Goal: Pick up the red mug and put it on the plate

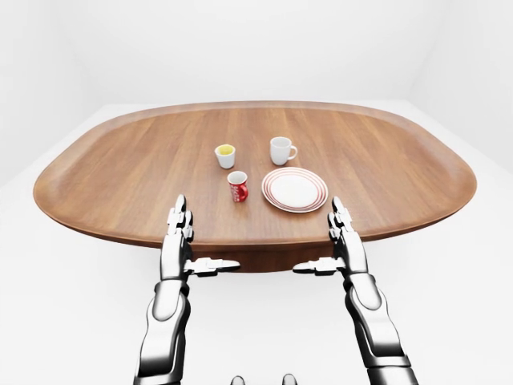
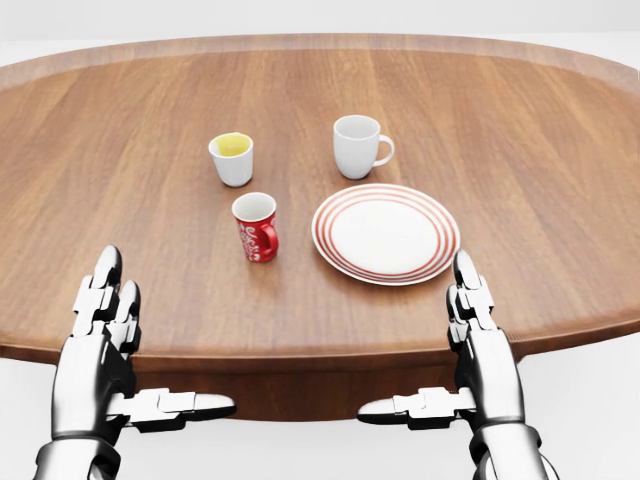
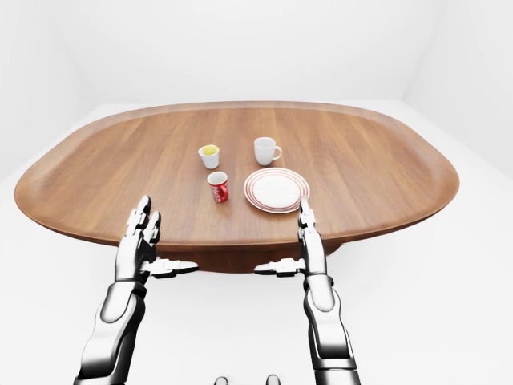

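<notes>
The red mug [image 2: 256, 228] stands upright on the wooden table [image 2: 520, 120], its handle turned to the right in the head view. Just right of it lies the white plate [image 2: 386, 235] with red rings, nothing on it. My left hand [image 2: 150, 345] hovers at the table's near edge, below and left of the mug, fingers straight and thumb out sideways, open and holding nothing. My right hand [image 2: 415, 335] mirrors it below the plate's right side, open as well. Neither hand touches the mug.
A small white cup [image 2: 232, 158] with a yellow inside stands above the red mug. A white mug [image 2: 358, 146] stands above the plate. In the left-eye view the oval table's edge [image 1: 256, 245] runs just past my hands, amid white floor and walls.
</notes>
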Tool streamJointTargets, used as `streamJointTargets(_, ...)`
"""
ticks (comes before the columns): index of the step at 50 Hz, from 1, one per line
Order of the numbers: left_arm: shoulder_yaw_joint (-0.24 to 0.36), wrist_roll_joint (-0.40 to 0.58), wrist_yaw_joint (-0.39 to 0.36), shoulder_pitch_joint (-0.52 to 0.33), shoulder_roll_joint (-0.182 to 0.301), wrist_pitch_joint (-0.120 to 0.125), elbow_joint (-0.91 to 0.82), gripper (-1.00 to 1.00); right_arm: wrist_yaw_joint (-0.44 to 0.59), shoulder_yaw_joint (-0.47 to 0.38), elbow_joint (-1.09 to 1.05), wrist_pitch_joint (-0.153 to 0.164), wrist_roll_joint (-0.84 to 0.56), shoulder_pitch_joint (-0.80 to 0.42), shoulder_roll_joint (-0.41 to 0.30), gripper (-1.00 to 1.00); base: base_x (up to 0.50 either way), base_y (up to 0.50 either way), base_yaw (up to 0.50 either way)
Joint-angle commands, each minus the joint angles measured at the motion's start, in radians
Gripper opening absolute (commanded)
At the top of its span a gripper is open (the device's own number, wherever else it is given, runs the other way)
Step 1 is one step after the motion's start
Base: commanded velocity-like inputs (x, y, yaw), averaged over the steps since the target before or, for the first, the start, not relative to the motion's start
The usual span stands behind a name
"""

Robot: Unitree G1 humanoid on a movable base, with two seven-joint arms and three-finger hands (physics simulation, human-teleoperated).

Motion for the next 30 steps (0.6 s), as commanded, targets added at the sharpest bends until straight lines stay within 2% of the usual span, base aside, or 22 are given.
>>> streamJointTargets(1, 0.002, -0.002, 0.001, 0.003, 0.001, 0.008, -0.012, 1.00, 0.000, -0.002, 0.006, -0.002, -0.002, -0.002, 0.000, 1.00, 0.00, 0.39, 0.00)
streamJointTargets(10, 0.004, -0.003, 0.000, 0.001, 0.001, 0.008, -0.009, 1.00, -0.003, -0.003, 0.017, -0.003, -0.002, -0.006, -0.001, 1.00, 0.00, 0.35, 0.00)
streamJointTargets(20, 0.006, -0.008, -0.002, -0.008, 0.003, 0.006, 0.012, 1.00, -0.005, -0.009, 0.048, -0.019, 0.004, -0.017, -0.003, 1.00, 0.00, 0.00, 0.00)
streamJointTargets(26, 0.001, -0.004, -0.012, -0.019, 0.006, 0.017, 0.032, 1.00, -0.010, -0.014, 0.067, -0.025, 0.004, -0.033, -0.006, 1.00, 0.00, 0.00, 0.00)
streamJointTargets(28, 0.003, -0.012, -0.017, -0.031, 0.008, 0.017, 0.011, 1.00, -0.016, -0.021, 0.060, -0.010, 0.008, -0.045, -0.009, 1.00, 0.00, 0.00, 0.00)
streamJointTargets(29, 0.011, -0.023, -0.019, -0.050, 0.012, 0.017, -0.005, 1.00, -0.020, -0.030, 0.042, 0.019, 0.017, -0.062, -0.011, 1.00, 0.00, 0.00, 0.00)
streamJointTargets(30, 0.011, -0.023, -0.019, -0.051, 0.012, 0.017, -0.006, 1.00, -0.020, -0.030, 0.041, 0.020, 0.018, -0.062, -0.012, 1.00, 0.00, 0.00, 0.00)
